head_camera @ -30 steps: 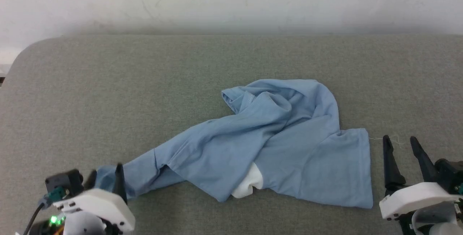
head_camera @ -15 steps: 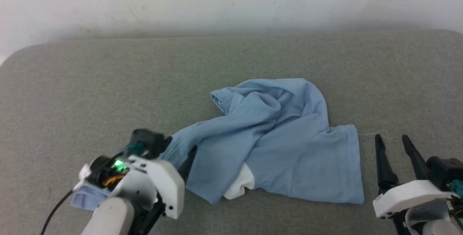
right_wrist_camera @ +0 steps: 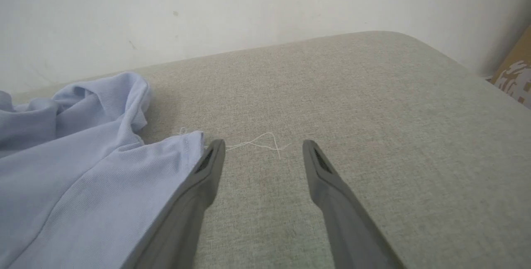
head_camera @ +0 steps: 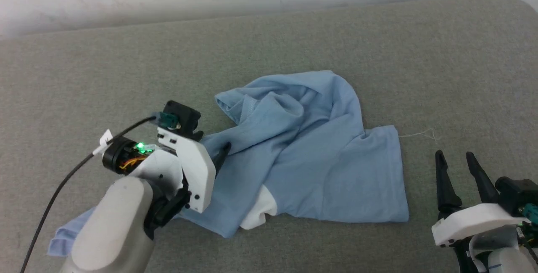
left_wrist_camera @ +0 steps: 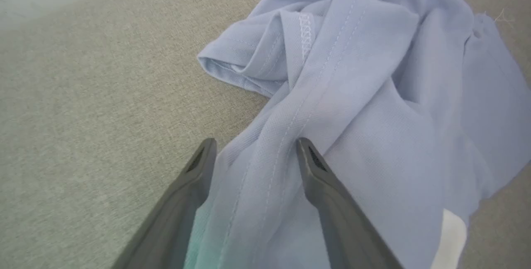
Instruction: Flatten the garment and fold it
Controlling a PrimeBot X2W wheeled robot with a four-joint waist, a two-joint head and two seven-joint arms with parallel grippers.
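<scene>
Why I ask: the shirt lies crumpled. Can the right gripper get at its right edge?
Probably yes. The right gripper stands open just beside the shirt, whose right edge lies flat on the cushion close by. Only a loose thread lies between them.

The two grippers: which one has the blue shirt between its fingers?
The left gripper: a seamed fold of the garment lies between its open fingers. The right gripper's fingers frame bare grey surface.

A: Left pincer (left_wrist_camera: 255, 144), change?
B: Moved from the front left corner of the grey padded surface (head_camera: 84, 75) inward. Its jaws, still open, straddle a seamed fold of the garment (head_camera: 319, 159).
A: Head view?
B: Camera turned, so the whole scene is shifted left and tilted.
</scene>
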